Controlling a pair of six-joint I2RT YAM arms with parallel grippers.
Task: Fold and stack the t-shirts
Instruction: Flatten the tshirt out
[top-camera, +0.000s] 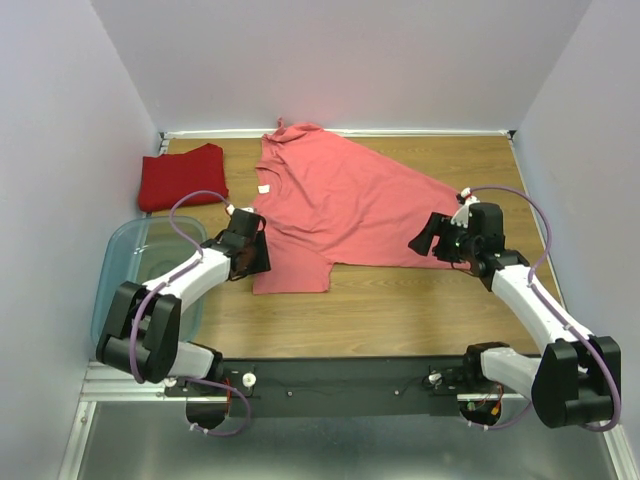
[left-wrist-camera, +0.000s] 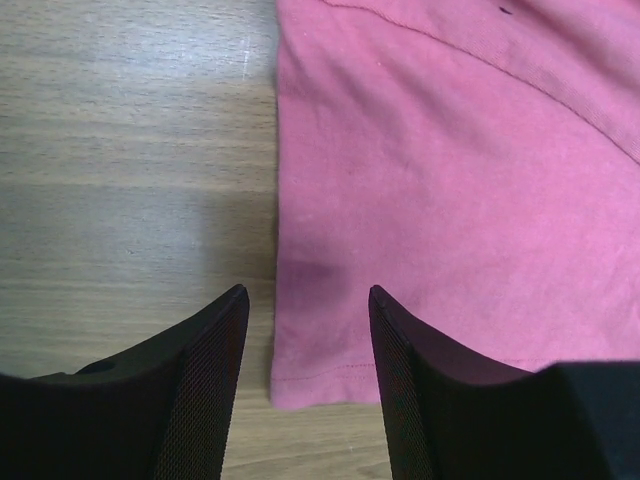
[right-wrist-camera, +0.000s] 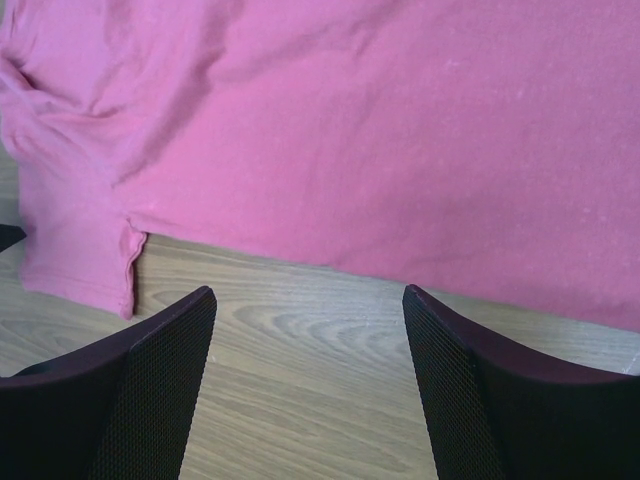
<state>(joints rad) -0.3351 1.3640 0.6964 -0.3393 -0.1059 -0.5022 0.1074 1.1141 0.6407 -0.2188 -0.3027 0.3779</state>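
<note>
Salmon shirt (top-camera: 340, 205): collar left, long axis left-right | left fingers (left-wrist-camera: 205, 380), right fingers (right-wrist-camera: 160, 380): spread, empty

A wooden table (top-camera: 400, 310) is carrying everything. A pink shirt (top-camera: 340, 205) is lying spread out across its middle, mostly flat with a few wrinkles. Its collar is pointing toward the left and one corner is reaching toward the near edge. A red shirt (top-camera: 182, 177) is sitting folded in the far left corner, just apart from the pink one. A clear bluish bin (top-camera: 125, 250) is resting at the left side, nearer than the red shirt.
</note>
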